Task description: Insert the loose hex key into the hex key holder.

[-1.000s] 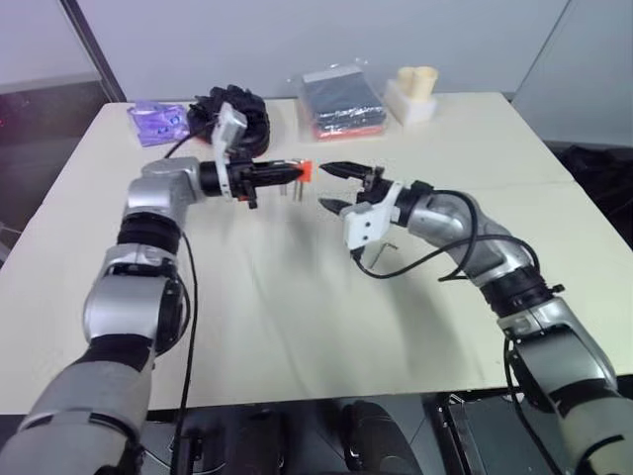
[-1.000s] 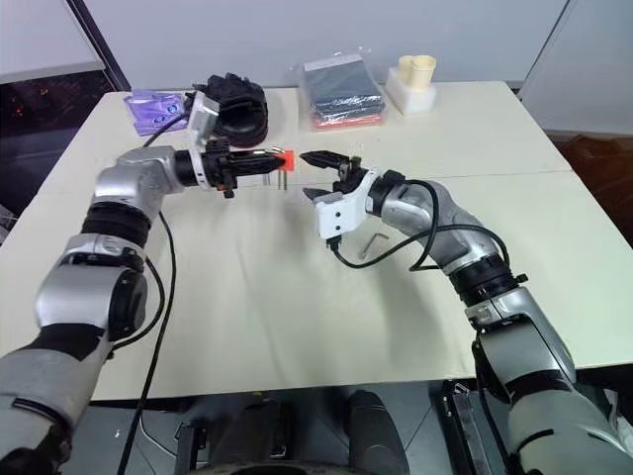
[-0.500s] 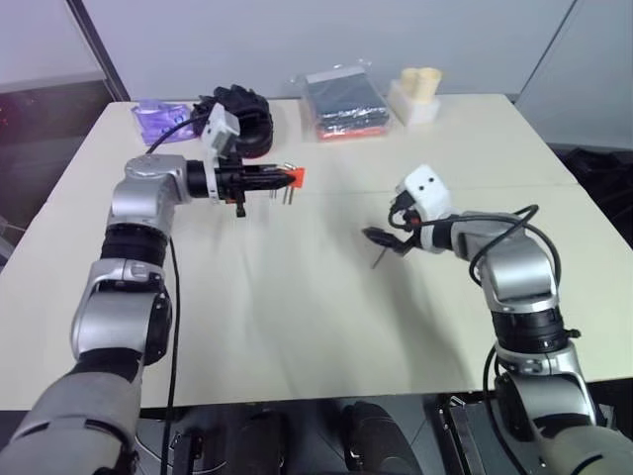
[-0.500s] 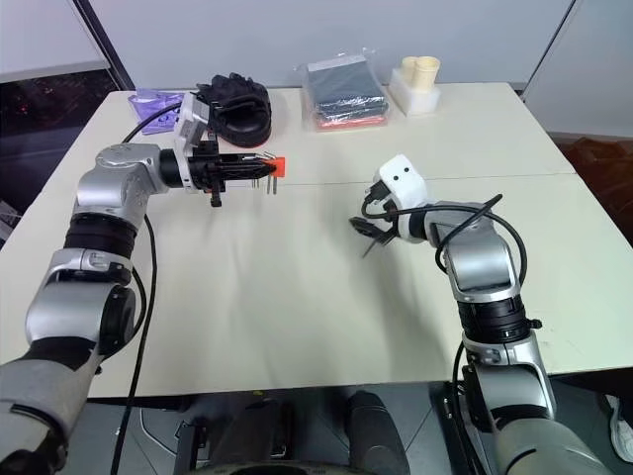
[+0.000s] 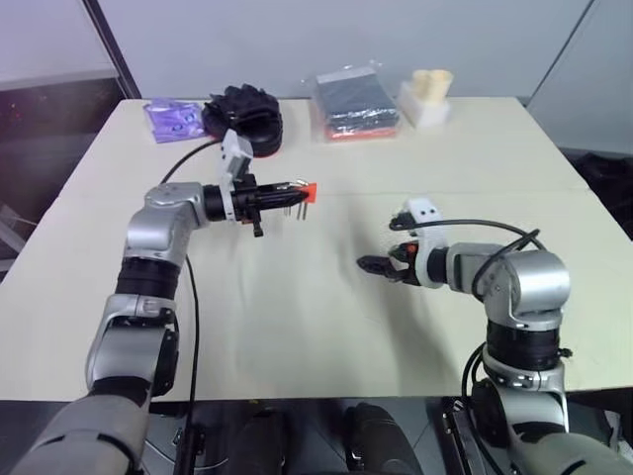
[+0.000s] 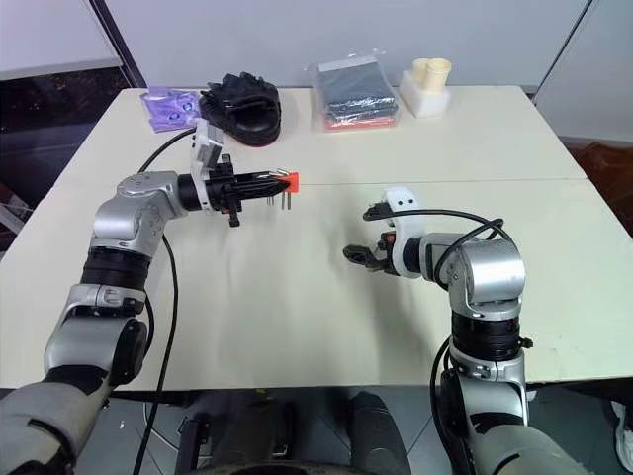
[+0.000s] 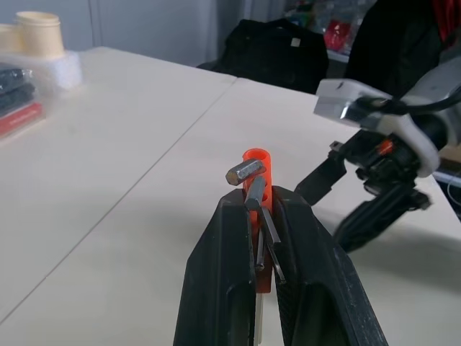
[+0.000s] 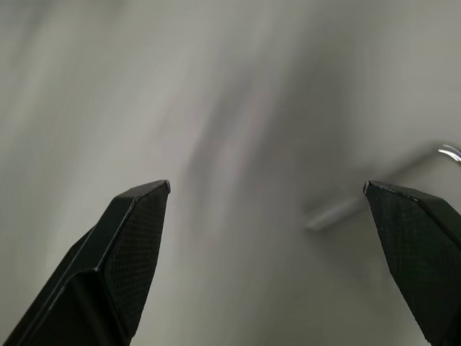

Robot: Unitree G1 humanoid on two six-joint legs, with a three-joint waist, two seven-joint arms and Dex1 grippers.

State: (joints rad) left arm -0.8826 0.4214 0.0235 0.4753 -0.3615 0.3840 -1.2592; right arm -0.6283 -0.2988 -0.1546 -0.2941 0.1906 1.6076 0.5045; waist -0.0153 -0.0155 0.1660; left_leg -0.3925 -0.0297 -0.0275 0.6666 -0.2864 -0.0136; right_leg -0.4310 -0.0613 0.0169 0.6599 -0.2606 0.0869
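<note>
My left gripper (image 5: 285, 195) points level to the right, above the table, and is shut on the red-orange hex key holder (image 5: 308, 189). The holder's short grey keys stick out between the fingers (image 7: 232, 238), and its red tip (image 7: 253, 160) juts past them. My right gripper (image 5: 378, 245) hovers low over the table to the right of the holder, open wide and empty. In the right wrist view the loose hex key (image 8: 335, 211) lies flat on the table between the spread fingertips, closer to one finger (image 8: 410, 223).
Along the far edge of the cream table (image 5: 297, 327) lie a purple bag (image 5: 173, 117), black gloves (image 5: 243, 105), a bagged dark packet (image 5: 354, 99) and cream cups on a white block (image 5: 427, 95). A seam (image 5: 475, 193) crosses the tabletop.
My right gripper left its place beside the holder, swung down to the table over the loose hex key and opened a little wider. The left gripper drew back slightly with the holder.
</note>
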